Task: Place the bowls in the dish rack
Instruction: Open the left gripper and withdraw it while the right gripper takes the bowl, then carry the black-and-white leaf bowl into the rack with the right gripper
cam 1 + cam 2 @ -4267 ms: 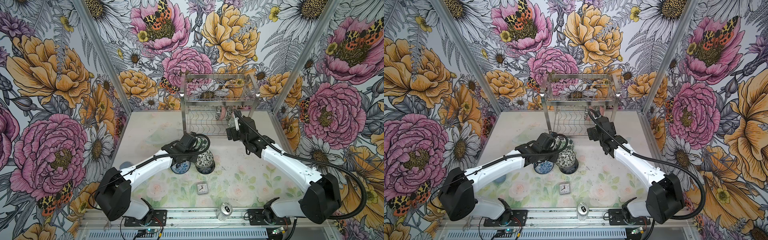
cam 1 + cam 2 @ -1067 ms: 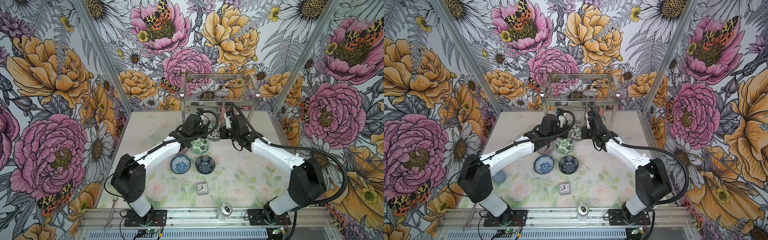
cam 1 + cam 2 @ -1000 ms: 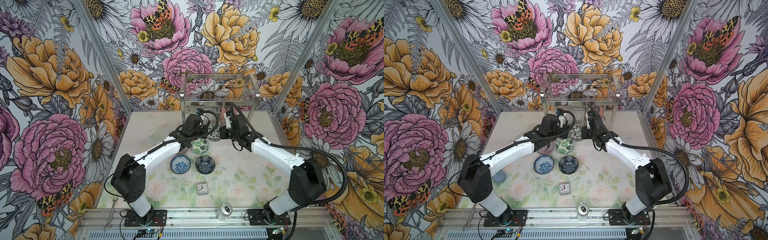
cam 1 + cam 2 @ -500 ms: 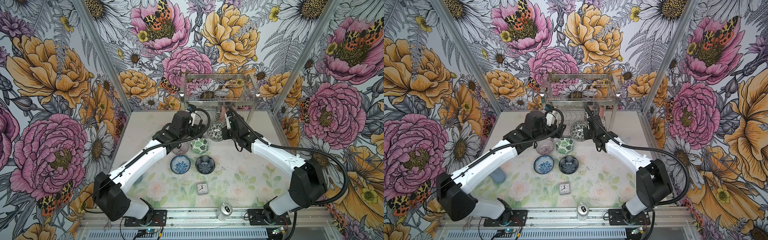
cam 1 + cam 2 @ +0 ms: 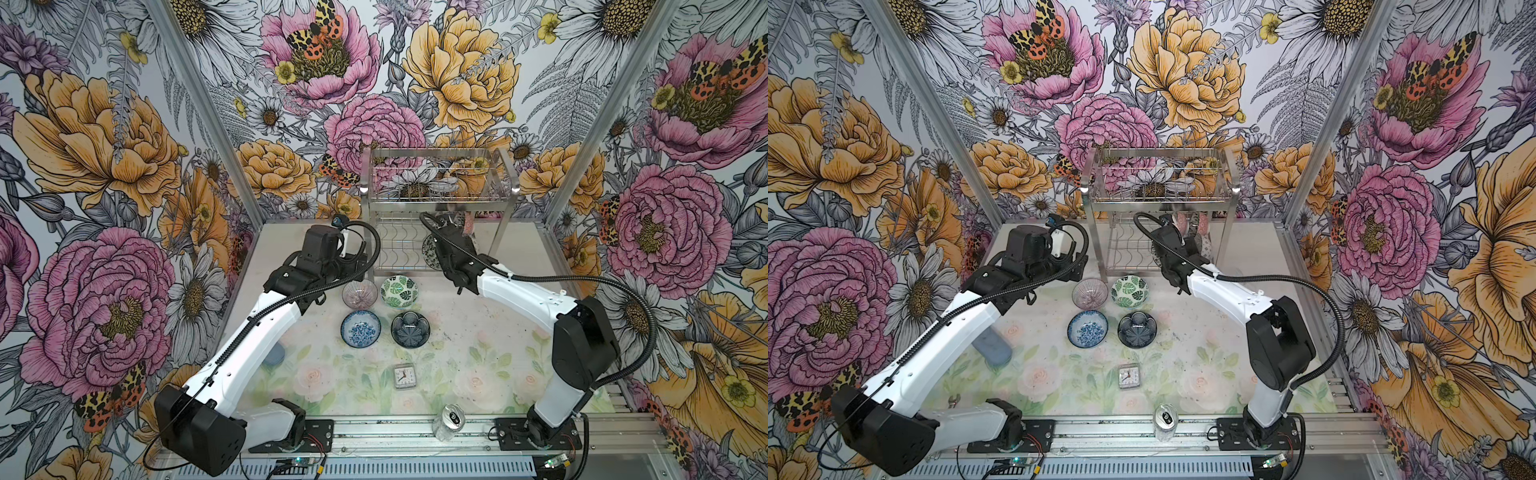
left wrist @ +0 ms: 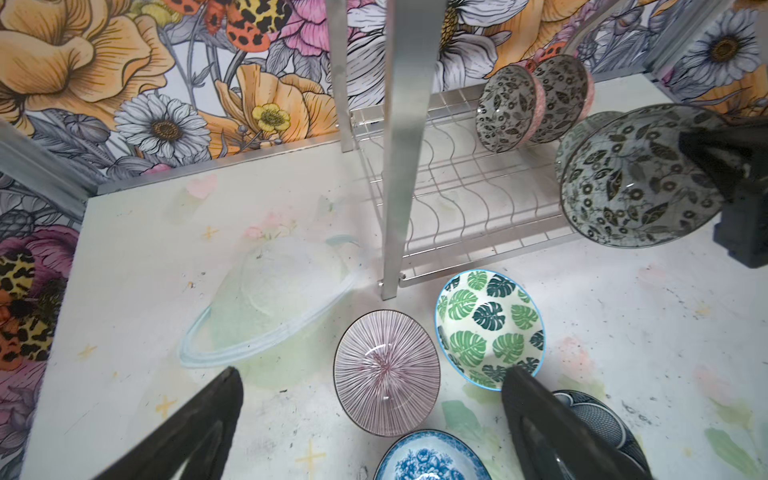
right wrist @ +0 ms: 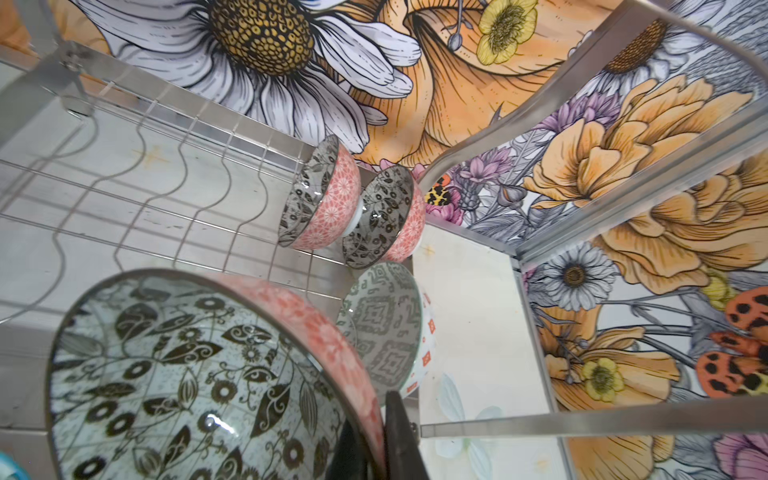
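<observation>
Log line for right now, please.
left gripper open, empty | right gripper shut on floral bowl, at rack | racked bowls: three

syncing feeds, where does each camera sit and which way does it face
Both top views: high at the front, looking down and back over the table, dish rack, both arms.
Left wrist: on the left arm, looking down through the open left gripper at the pink striped bowl and green leaf bowl.
Right wrist: on the right arm, looking past the right gripper into the rack's wavy tier.
Shared: both wrist views show the black-and-white floral bowl that the right gripper grips.
</observation>
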Controlling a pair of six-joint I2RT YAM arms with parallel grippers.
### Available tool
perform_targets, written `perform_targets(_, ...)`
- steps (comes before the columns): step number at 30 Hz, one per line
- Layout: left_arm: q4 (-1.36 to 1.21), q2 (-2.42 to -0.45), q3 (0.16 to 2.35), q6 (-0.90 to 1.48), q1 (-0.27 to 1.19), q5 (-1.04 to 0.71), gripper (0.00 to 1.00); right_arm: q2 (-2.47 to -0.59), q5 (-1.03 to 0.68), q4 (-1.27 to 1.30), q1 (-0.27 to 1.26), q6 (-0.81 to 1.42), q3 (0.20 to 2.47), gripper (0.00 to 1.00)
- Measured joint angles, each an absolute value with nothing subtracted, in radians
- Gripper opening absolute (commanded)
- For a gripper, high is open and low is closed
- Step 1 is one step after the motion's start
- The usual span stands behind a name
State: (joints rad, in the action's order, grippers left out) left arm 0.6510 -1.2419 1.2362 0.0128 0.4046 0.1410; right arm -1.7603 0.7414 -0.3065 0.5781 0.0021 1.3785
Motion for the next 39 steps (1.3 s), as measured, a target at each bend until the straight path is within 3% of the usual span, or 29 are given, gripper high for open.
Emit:
perform_targets(9,0.648,-1.221,1.181,0.007,0.350,0.109,0.99,-1.886,0.948,-0.270,0.583,-0.131,1.429,0.00)
perform_targets(18,0.646,-1.216,1.177,0.007,0.344,0.095,0.99,-2.024,1.077,-0.059,0.583,-0.354,1.459,0.00)
perform_targets(39,0.646,-1.204,1.168,0.007,0.342,0.087,0.99,-2.154,1.132,0.134,0.535,-0.565,1.506,0.00)
